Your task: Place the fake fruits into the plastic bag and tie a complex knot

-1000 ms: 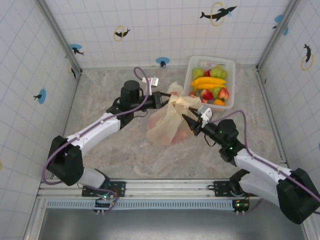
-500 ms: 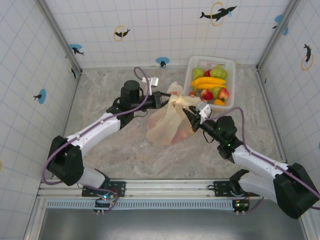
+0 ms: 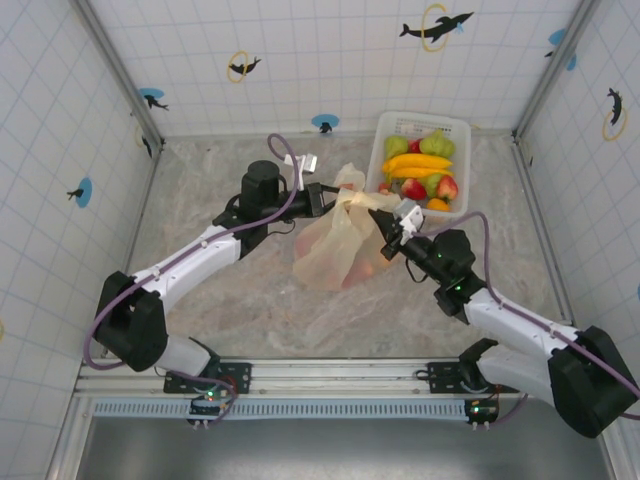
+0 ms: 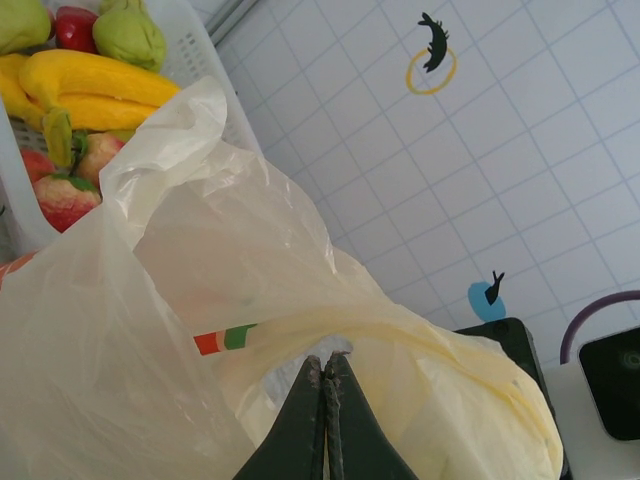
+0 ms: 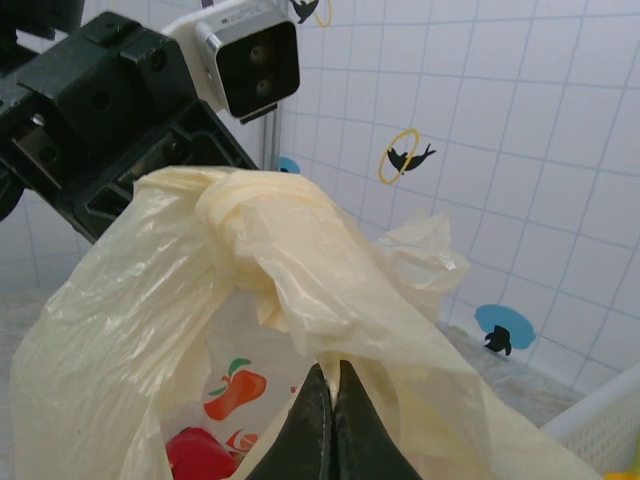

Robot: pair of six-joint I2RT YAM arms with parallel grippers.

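Note:
The cream-yellow plastic bag hangs between both grippers at the table's middle. My left gripper is shut, and the bag's handle band arches tight over its tips. My right gripper is shut on a fold of bag film just under the knot, a twisted bunch of handles. A red fruit lies inside the bag. More fake fruits, among them yellow bananas, green pears and strawberries, lie in the white basket.
The basket's wall stands right behind the bag at the back right. Tiled walls with metal corner posts close in the marble table. The left arm's camera housing sits close above the knot.
My right gripper has moved forward to the bag and closed on its film. The left gripper and the bag have stayed in place.

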